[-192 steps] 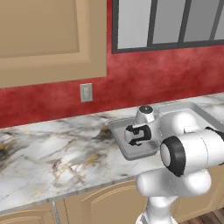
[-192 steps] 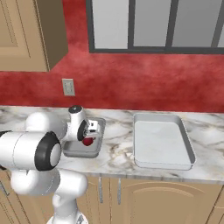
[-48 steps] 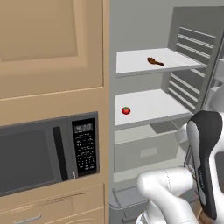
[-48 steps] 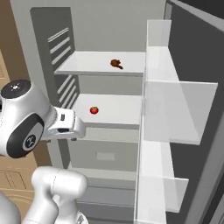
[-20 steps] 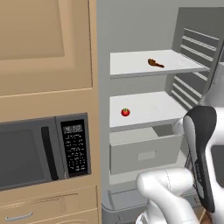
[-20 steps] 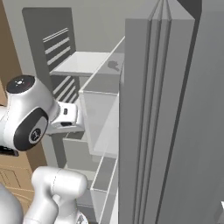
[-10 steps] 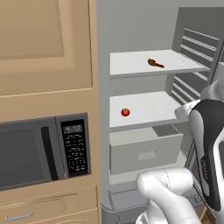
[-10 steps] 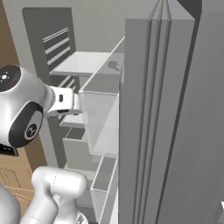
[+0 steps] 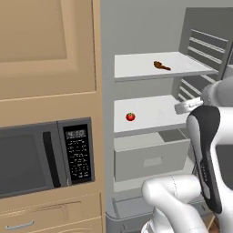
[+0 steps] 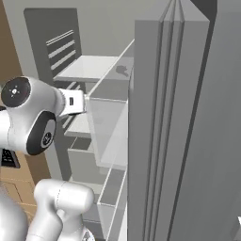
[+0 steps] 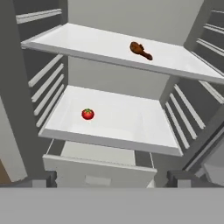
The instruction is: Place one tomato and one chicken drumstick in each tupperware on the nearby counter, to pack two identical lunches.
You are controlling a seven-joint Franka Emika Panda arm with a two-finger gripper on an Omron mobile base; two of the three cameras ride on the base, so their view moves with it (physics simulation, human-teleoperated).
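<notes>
Fridge: tall grey open refrigerator [image 9: 150, 36] with white shelves, beside tan wooden cabinets [image 9: 45, 50].
Tomato: small round red tomato [image 11: 88, 114] sits on the middle white shelf [image 11: 131, 118], toward its left side in the hand view; it also shows in the left base view [image 9: 130, 116].
Drumstick: brown chicken drumstick [image 11: 140, 50] lies on the upper white shelf [image 11: 96, 43], right of centre; seen too in the left base view [image 9: 161, 66].
Drawer: grey drawer [image 9: 150, 157] sits below the middle shelf.
Microwave: dark built-in microwave [image 9: 41, 154] set in the cabinets left of the fridge.
Gripper: gripper [image 11: 112, 179] faces the shelves from outside the fridge, its two dark tips spread wide apart with nothing between them, well apart from both foods.
Door: grey fridge door [image 10: 179, 122] stands open, edge-on in the right base view.
</notes>
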